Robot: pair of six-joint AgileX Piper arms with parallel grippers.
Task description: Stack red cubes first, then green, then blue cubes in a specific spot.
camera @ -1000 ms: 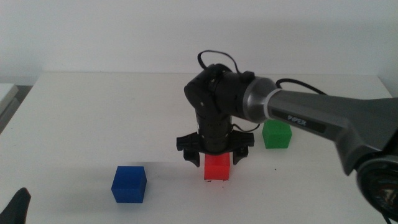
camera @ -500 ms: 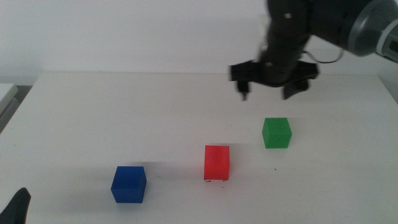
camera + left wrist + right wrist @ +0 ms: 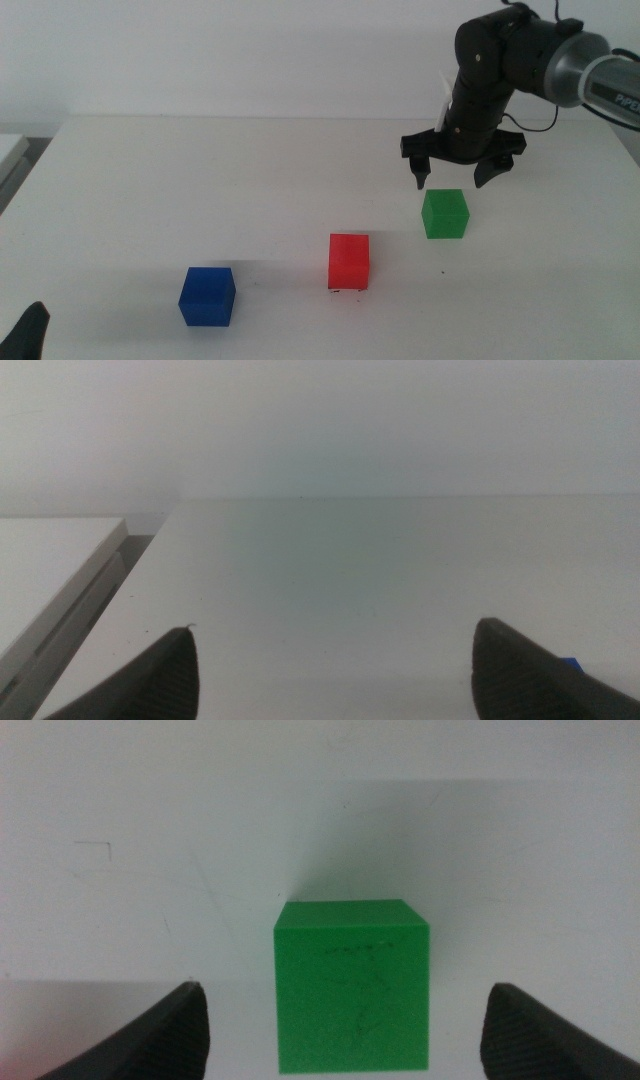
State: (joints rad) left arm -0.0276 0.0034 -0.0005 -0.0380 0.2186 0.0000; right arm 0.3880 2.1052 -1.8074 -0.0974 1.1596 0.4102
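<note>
Nearest, the left gripper waits at the bottom edge of the middle view, only a dark tip showing there; its own wrist camera shows its fingers spread wide over the bare white desk, gripping nothing. Next out sits the small solid deep-blue cube, alone and well apart from the others. Beyond it to the right stands the small solid bright-red cube, flat on the desk with tiny black pen marks peeking out at its base, so it appears to sit on the marked spot. Farther right and back rests the small solid bright-green cube, untouched. Farthest is the right gripper, hovering just above and slightly behind the green cube with its fingers wide open, the cube centred between them in the wrist view.

The risk, as I judge it, lies in the descent: coming down off-centre, one finger could land on the cube's top or nudge it askew, making a tilted grasp that would sit badly on the red cube.

No containers are visible anywhere.
</note>
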